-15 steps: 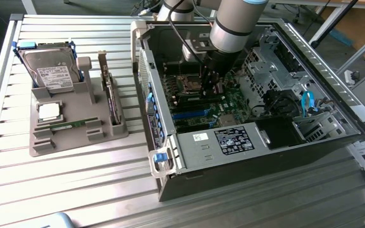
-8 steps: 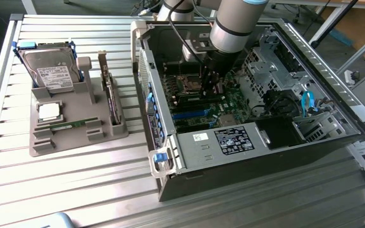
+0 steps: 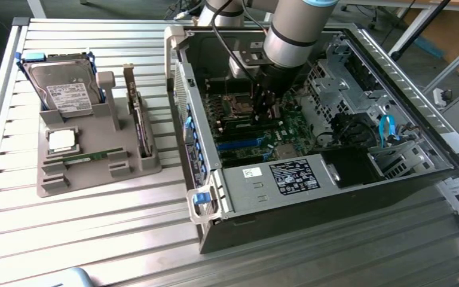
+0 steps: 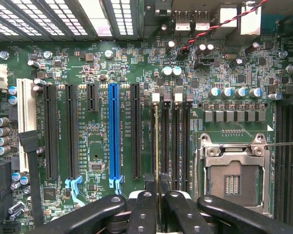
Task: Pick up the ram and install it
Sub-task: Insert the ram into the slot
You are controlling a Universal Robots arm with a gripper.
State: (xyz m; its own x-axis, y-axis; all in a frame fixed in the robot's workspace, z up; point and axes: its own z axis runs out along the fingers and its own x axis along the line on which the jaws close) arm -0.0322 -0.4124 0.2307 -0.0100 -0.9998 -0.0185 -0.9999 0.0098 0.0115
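My gripper (image 3: pixel 263 110) reaches down into the open computer case (image 3: pixel 309 179), just over the green motherboard (image 4: pixel 97 131). In the wrist view the black fingers (image 4: pixel 144 207) are shut on the ram (image 4: pixel 157 141). The ram is seen edge-on as a thin pale line, and it stands along one of the memory slots between the blue slot (image 4: pixel 114 131) and the processor socket (image 4: pixel 232 178). I cannot tell how deep it sits in the slot. Another green stick (image 3: pixel 92 157) lies in the grey holder (image 3: pixel 78 179) outside the case.
The holder on the exterior view's left also carries a hard drive (image 3: pixel 62 84), a square silver chip (image 3: pixel 62 139) and an upright dark card (image 3: pixel 138 119). Drive cages and cables (image 3: pixel 385 131) crowd the case on the exterior view's right. A red-black wire (image 4: pixel 210 29) crosses the board.
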